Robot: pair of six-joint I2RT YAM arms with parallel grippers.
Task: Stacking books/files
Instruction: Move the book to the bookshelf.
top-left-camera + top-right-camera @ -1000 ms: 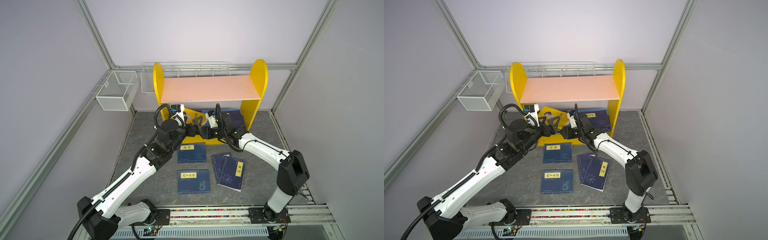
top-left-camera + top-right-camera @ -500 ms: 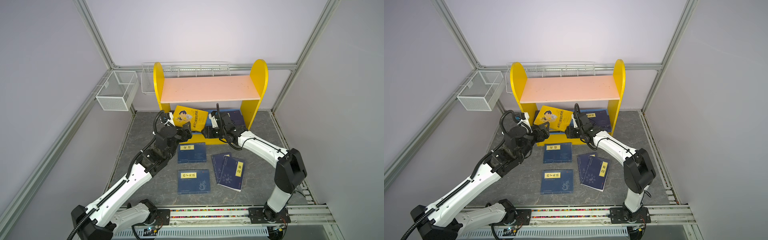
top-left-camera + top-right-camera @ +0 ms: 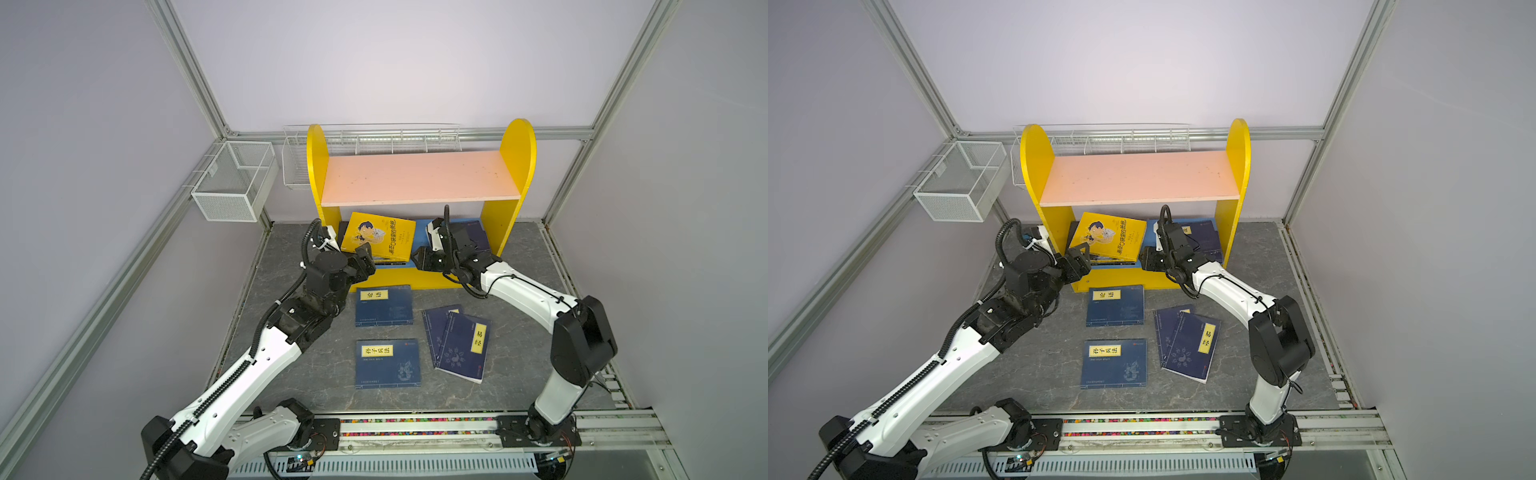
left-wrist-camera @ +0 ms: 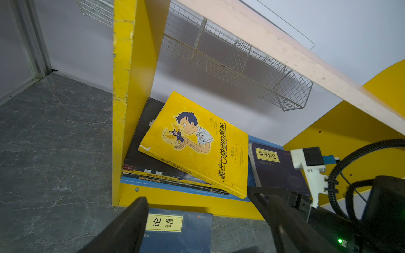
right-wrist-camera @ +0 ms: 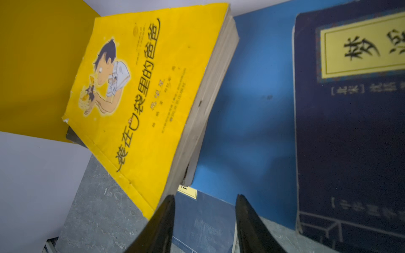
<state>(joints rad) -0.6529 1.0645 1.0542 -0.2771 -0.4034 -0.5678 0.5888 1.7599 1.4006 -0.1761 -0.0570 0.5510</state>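
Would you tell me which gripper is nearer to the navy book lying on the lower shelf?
Right. The right gripper is close beside the navy book; the left gripper is farther off, across the yellow book.

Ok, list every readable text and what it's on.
"装在口袋里的爸爸": yellow book, in the bookcase.
"梦溪笔谈": navy book beside it.
"论语": rear loose book.
"孙子兵法": front loose book.
"易经": right loose book.
Spines beneath the yellow book, smaller print: unreadable.
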